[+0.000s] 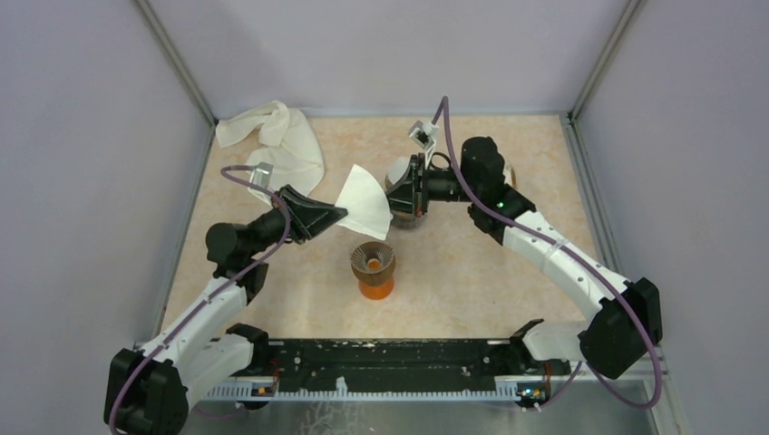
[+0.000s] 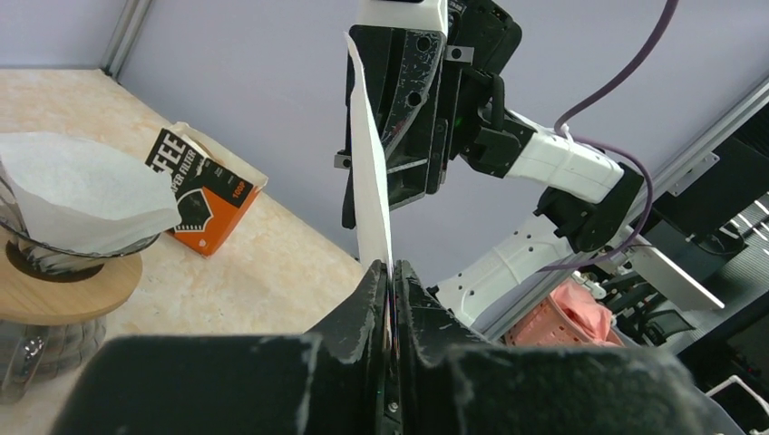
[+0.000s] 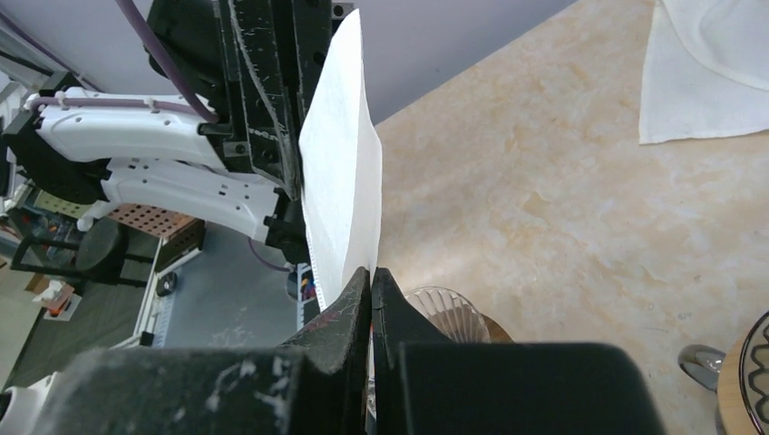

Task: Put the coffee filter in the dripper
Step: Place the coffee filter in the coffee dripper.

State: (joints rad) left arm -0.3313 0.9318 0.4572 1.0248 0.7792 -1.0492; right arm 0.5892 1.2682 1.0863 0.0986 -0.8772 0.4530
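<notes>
A white coffee filter (image 1: 365, 201) was held up between two robot arms. The left gripper (image 1: 337, 216) was clamped on its left edge and the right gripper (image 1: 394, 208) was clamped on its right edge. The clear dripper (image 1: 373, 269) stood on the table (image 1: 472, 281) below, nearer the arm bases, not touching the filter.

Matt paper filter (image 1: 365, 204), ribbed clear dripper (image 1: 373, 269), crumpled cloth (image 1: 277, 140), smooth marbled table (image 1: 472, 272)

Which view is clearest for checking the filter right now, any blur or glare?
Top external: even light, soft shadows, coffee filter sharp but bright. Left wrist: left gripper dark, soft up close; filter edge crisp. Right wrist: right gripper soft, table sharp.
</notes>
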